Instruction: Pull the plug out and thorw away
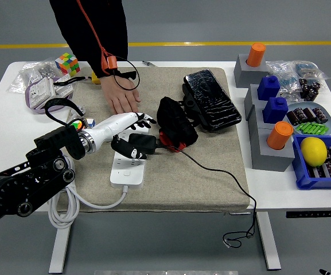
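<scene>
Plug [135,144], a black adapter seated on the white power strip [128,166] with its long axis left-right, lies just below my left hand [122,121], whose fingers hover extended and holding nothing, a person's hand [121,98] just beyond.

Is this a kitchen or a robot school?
More like a robot test lab, probably. A robot hand works at a power strip on a white table, with a lemon and small dark wrapped items in a blue bin, and a yellow line marks the grey floor.
</scene>
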Motion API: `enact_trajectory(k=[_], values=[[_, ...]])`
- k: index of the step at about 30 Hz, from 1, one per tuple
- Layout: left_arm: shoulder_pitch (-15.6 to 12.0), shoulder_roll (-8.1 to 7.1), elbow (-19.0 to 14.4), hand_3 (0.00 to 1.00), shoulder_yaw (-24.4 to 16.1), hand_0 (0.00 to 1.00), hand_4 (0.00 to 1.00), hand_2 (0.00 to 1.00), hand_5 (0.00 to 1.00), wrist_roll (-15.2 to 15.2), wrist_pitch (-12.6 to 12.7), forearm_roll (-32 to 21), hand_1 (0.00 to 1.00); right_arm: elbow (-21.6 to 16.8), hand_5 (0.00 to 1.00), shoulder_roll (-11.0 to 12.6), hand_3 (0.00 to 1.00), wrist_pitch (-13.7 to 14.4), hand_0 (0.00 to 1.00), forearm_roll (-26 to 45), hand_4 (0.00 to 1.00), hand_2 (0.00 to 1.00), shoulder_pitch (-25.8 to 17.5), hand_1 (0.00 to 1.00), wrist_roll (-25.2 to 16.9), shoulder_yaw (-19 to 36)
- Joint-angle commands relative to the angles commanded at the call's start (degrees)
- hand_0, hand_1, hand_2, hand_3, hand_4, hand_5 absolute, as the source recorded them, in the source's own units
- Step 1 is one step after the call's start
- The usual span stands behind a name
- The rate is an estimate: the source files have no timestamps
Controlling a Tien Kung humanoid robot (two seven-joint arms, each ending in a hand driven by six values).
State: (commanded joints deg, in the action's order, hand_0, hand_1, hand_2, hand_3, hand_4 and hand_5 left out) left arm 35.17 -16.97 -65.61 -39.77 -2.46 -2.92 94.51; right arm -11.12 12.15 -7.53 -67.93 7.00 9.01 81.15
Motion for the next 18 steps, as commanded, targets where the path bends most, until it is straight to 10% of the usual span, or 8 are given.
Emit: enact_trajectory(k=[18], values=[[0.8, 0.51, 2.7, 0.518, 0.9, 0.396, 0.704, 0.476, 0.002, 1.3, 1.3, -4.0, 0.434, 0.0, 0.443, 0.0, 0.569, 0.0, 0.634, 0.0, 0.988, 0.618, -0.4, 0.626, 0.0, 0.0]])
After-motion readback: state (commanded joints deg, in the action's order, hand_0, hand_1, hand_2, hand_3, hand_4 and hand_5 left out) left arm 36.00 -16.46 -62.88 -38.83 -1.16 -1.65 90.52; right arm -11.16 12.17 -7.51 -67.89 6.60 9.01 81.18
